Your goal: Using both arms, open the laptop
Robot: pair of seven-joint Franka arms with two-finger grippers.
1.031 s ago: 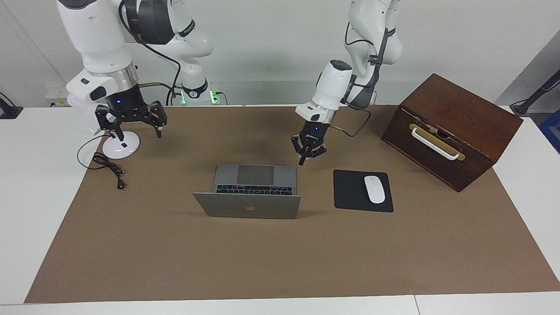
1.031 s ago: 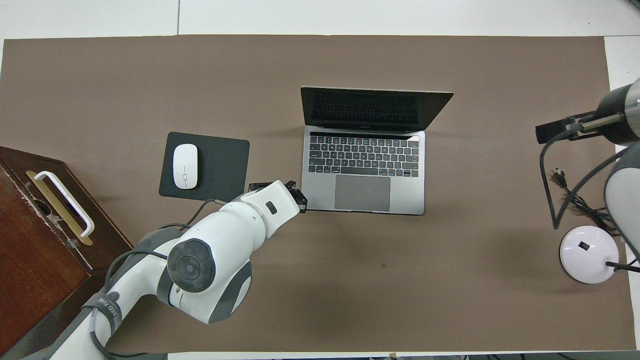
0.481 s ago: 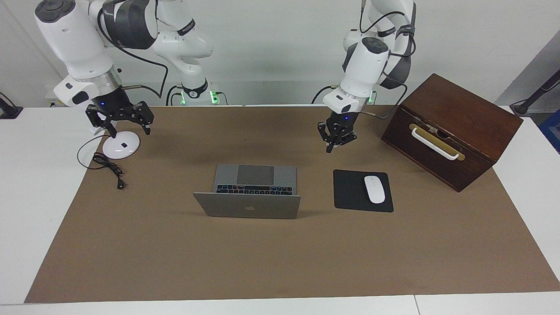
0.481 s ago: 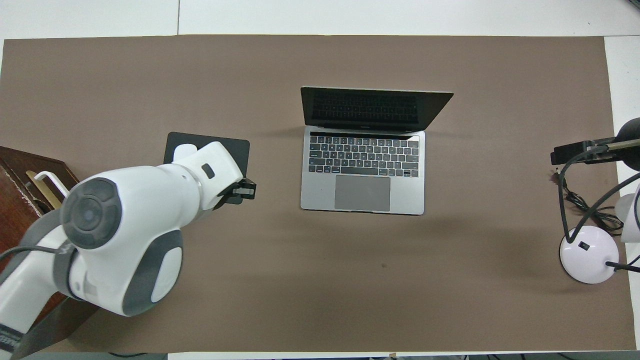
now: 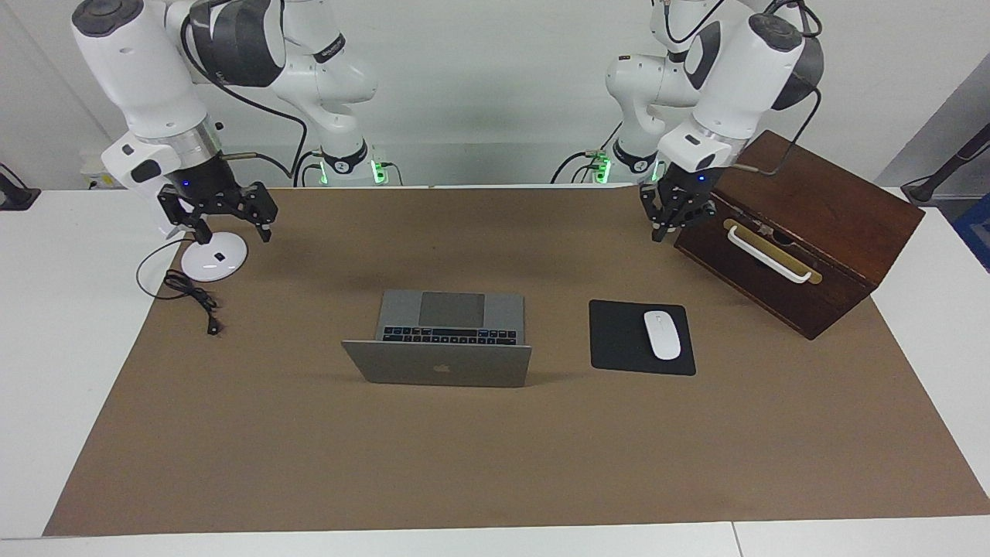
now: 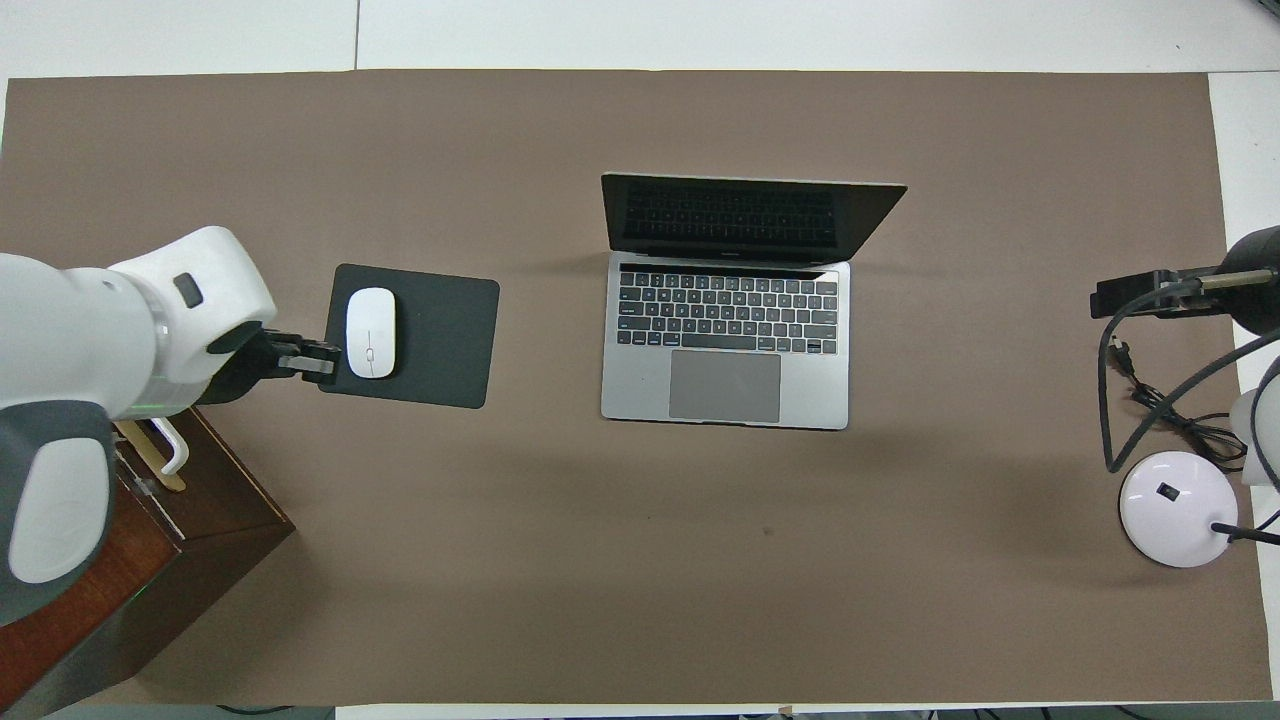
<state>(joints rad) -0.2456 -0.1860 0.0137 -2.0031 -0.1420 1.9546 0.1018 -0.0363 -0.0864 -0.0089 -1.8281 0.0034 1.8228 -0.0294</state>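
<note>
The white jointed left arm's black gripper (image 5: 663, 224) hung closed; the white right arm's gripper (image 5: 230, 222) stood spread, both raised.

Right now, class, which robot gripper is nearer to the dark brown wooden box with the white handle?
Left. The left gripper hangs beside the wooden box; the right gripper is up near the white round lamp base at the table's right-arm end.

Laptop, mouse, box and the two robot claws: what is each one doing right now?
Laptop: open, lid raised, screen dark.
White mouse: lying on the black mouse pad.
Wooden box: lid shut.
White lamp base: standing on the brown mat.
Left gripper: shut, empty, up beside the box.
Right gripper: open, empty, up near the lamp base.
</note>
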